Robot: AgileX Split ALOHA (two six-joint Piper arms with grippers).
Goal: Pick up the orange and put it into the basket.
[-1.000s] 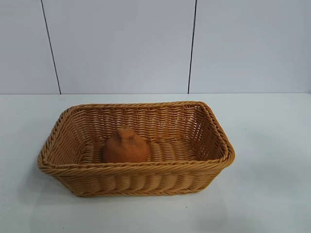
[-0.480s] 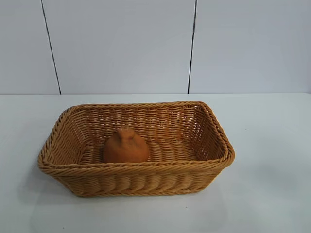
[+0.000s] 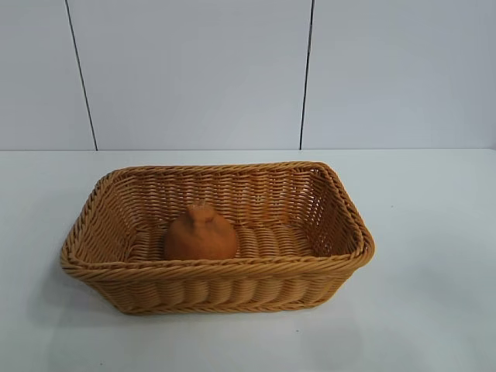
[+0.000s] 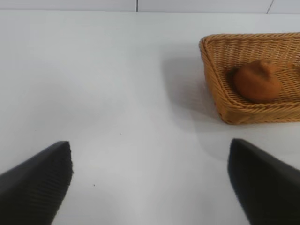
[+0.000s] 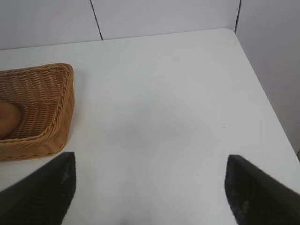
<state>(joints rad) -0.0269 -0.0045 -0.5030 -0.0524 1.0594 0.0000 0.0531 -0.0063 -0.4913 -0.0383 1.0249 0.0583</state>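
The orange (image 3: 201, 232) is seated inside the basket (image 3: 341, 203) on the surface (image 3: 434, 232). Both the left gripper (image 4: 150, 180) and right gripper (image 5: 150, 190) are spread wide, empty; retreat should be kept clear of the rim.

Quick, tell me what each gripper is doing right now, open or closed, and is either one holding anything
Left gripper: open, holding nothing, over the bare table.
Right gripper: open, holding nothing; the orange sits in the basket.
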